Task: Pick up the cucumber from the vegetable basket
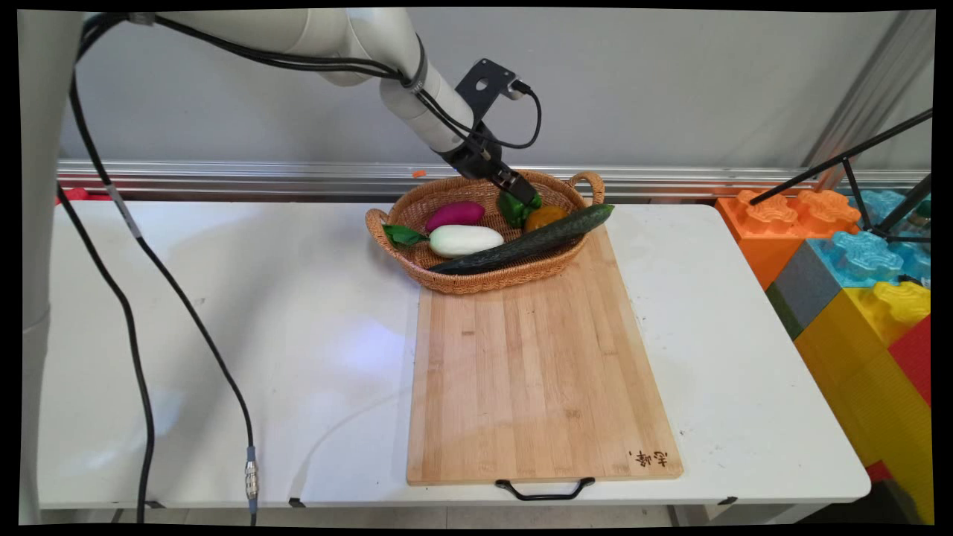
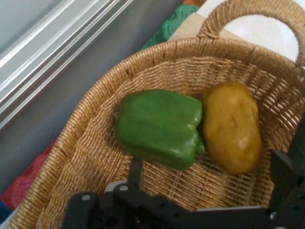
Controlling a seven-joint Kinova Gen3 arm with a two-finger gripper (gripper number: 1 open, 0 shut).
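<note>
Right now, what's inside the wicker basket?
The wicker basket holds a purple eggplant, white eggplant, green pepper, yellow potato and a cucumber sticking over the rim. The gripper hides part of the pepper in the main view.

Basket (image 1: pixel 476 279): crowded. A cucumber (image 1: pixel 528 242) lies slantwise across its near side, one tip over the right rim. Behind it lie a white eggplant (image 1: pixel 465 240) and a purple one (image 1: pixel 454 215) at left, and a green pepper (image 2: pixel 159 126) touching a yellow-brown potato (image 2: pixel 232 126) at the far right, under the gripper (image 1: pixel 521 195). Cutting board (image 1: pixel 536 372): bare in front of the basket. Table (image 1: pixel 223 313): open at left, crossed only by hanging cables (image 1: pixel 134 327).
</note>
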